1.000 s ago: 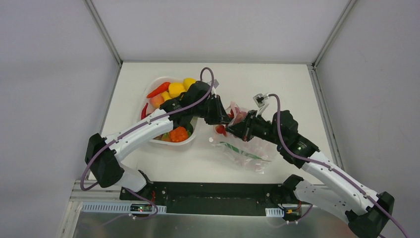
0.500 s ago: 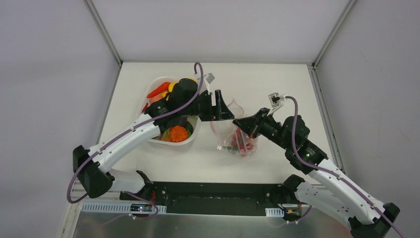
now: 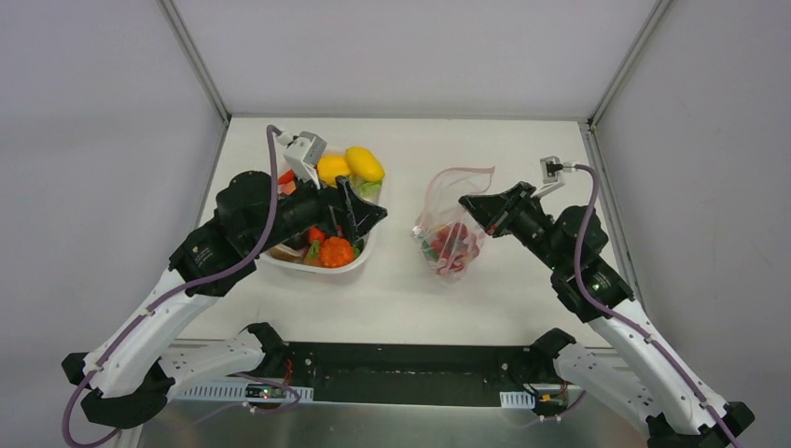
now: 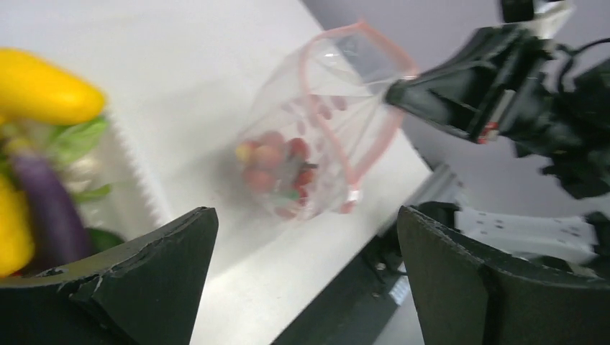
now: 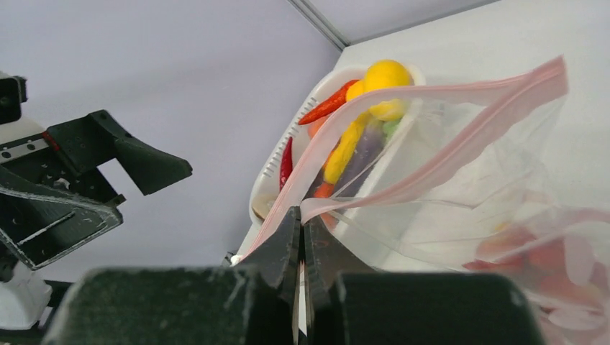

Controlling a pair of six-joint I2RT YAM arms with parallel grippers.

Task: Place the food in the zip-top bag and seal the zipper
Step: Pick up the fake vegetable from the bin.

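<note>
The zip-top bag (image 3: 446,224) hangs upright from my right gripper (image 3: 469,203), which is shut on its mouth edge. Its pink zipper (image 3: 464,171) gapes in a loop above. Red and yellow food (image 3: 451,245) lies in the bag's bottom. In the right wrist view the fingers pinch the zipper (image 5: 446,154) at my gripper (image 5: 301,219). My left gripper (image 3: 366,213) stands open and empty over the right side of the white tub (image 3: 322,267). Its wrist view looks between the spread fingers (image 4: 306,215) at the bag (image 4: 316,144) and its food (image 4: 277,169).
The tub holds more food: yellow pieces (image 3: 364,164), an orange one (image 3: 337,252), a red chili (image 5: 327,104) and a purple eggplant (image 4: 43,208). Grey walls close in the white table (image 3: 522,149) on three sides. The black arm mounts run along the near edge.
My left gripper opened and drew back left from the bag's mouth to over the tub. My right gripper lifted the bag's edge up and to the right, so the bag hangs upright.
</note>
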